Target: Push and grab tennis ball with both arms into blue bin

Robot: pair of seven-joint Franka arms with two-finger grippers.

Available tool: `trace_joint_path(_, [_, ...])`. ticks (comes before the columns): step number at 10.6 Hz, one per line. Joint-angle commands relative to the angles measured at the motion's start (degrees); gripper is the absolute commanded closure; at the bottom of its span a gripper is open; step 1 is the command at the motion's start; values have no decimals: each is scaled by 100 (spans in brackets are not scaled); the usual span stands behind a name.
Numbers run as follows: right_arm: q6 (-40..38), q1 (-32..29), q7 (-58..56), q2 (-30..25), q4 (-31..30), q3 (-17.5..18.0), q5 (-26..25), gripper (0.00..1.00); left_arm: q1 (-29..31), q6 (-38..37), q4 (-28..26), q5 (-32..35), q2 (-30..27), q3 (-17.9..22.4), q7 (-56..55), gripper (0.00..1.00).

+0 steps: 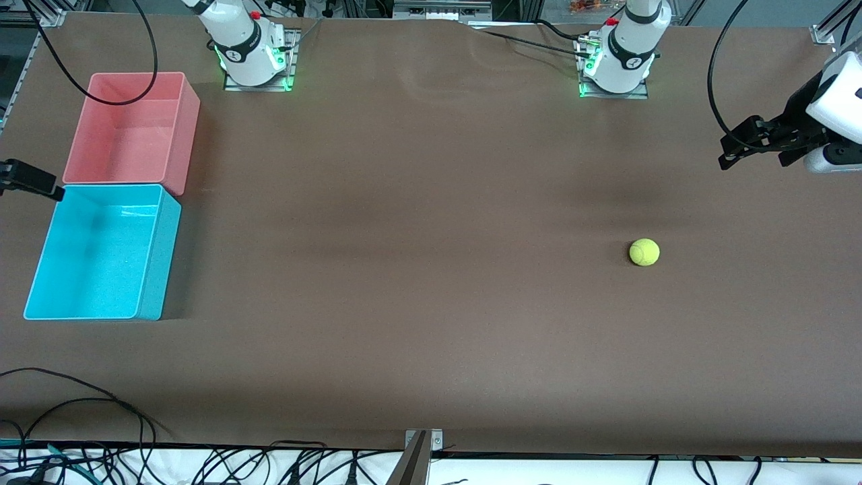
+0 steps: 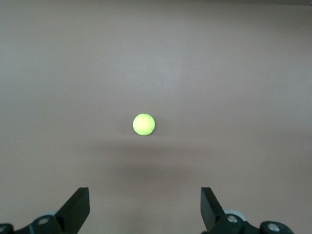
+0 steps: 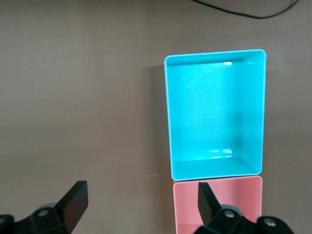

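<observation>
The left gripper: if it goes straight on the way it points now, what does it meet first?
Probably the small fuzzy yellow-green tennis ball, centred ahead of the open left gripper; nothing else shows between them, though depth is unclear.

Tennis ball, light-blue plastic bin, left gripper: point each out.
Small yellow-green tennis ball (image 1: pixel 644 252), front view, centre of its fuzzy surface.
Rectangular light-blue plastic bin (image 1: pixel 160 259), front view, outer side wall.
Black two-finger left gripper (image 2: pixel 145 210), left wrist view, midway between the open fingertips.
</observation>
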Motion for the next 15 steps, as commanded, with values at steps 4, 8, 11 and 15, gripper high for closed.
trace_joint_path(4, [-190, 63, 78, -153, 86, 388, -35, 0, 15, -114, 190, 53, 92, -30, -10, 0])
trace_joint_path(8, [-137, -165, 69, -48, 86, 327, -52, 0, 23, -123, 199, 62, 92, -39, -10, 0])
trace_joint_path(11, [-137, -218, 69, -39, 86, 318, -60, 0, 32, -114, 181, 71, 92, -30, -9, 0])
trace_joint_path(15, [-137, -315, 8, 40, 95, 309, -25, 0, 32, -97, 190, 141, 206, -12, 34, 0])
